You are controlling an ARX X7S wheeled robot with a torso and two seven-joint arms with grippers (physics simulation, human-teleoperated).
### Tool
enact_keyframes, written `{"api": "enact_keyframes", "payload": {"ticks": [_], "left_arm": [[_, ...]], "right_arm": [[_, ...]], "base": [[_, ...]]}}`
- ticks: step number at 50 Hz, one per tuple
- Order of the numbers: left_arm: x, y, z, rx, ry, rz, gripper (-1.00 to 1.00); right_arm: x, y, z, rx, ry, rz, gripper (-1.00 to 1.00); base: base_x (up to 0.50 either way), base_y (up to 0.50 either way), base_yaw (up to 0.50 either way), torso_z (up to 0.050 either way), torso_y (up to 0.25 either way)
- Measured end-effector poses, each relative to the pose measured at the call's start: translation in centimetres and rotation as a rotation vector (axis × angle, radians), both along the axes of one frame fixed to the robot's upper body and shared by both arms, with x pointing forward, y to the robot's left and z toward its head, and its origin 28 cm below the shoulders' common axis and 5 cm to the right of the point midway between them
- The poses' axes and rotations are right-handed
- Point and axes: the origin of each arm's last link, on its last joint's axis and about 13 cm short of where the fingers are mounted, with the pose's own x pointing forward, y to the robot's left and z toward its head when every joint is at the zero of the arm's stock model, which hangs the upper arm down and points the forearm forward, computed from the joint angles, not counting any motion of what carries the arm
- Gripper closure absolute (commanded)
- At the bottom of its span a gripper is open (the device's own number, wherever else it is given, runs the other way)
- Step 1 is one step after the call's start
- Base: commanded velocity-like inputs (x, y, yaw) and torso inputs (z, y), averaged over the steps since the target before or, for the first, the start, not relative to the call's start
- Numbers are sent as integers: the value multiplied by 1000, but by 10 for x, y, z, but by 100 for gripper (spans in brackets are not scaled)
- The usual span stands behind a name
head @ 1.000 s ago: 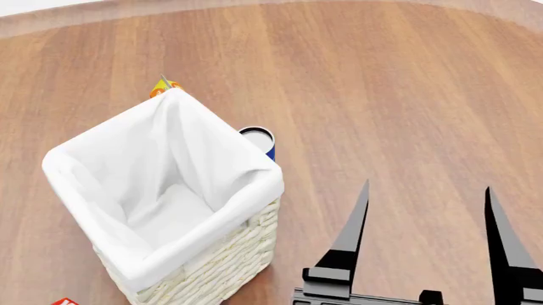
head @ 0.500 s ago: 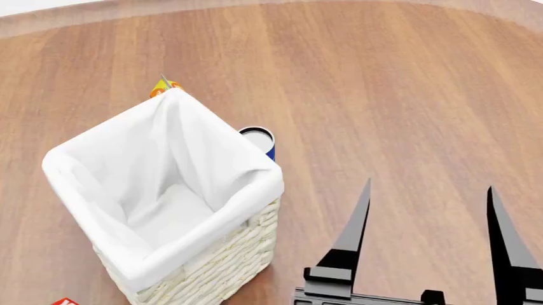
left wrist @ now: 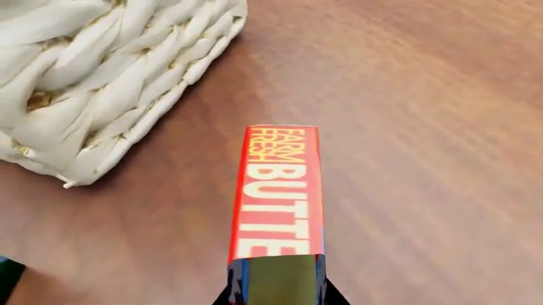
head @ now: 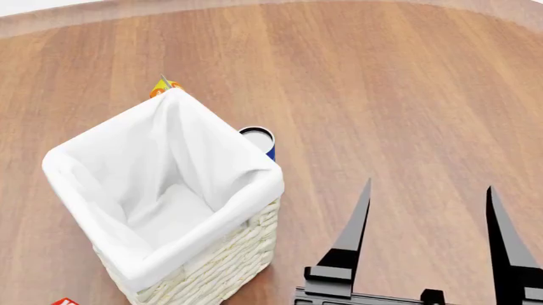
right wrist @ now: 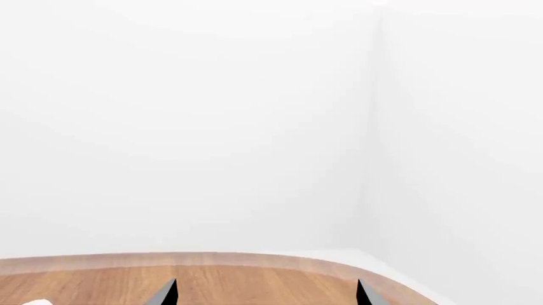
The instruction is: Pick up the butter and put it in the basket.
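Butter: I see it low at centre of the left wrist frame, long axis running straight out from the left gripper closed on its near end, basket upper left; right gripper gapes empty.

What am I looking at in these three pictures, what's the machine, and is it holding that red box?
It's a simulated two-armed robot at a wooden table. One picture looks down from its head: the basket with its cloth liner, and the open right hand. Behind the basket peek a blue-and-white object and an orange one. Another picture comes from the left wrist: the butter reaches from the bottom edge towards the basket's wicker; the left hand grips it. The right wrist's picture shows mostly white wall.
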Motion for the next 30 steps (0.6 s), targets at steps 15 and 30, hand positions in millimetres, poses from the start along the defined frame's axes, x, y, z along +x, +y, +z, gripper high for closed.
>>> {"api": "enact_keyframes", "payload": {"ticks": [15,30], "left_arm": [[-9,0,8,-18,1,-30,100],[-15,-5,39,-78,-57,-93,100]], "right_arm": [[-1,0,1,-1,-2,-1,-100],[-1,0,1,-2,-1,0,-100]], "base": [[0,0,0,0,0],[0,0,0,0,0]]}}
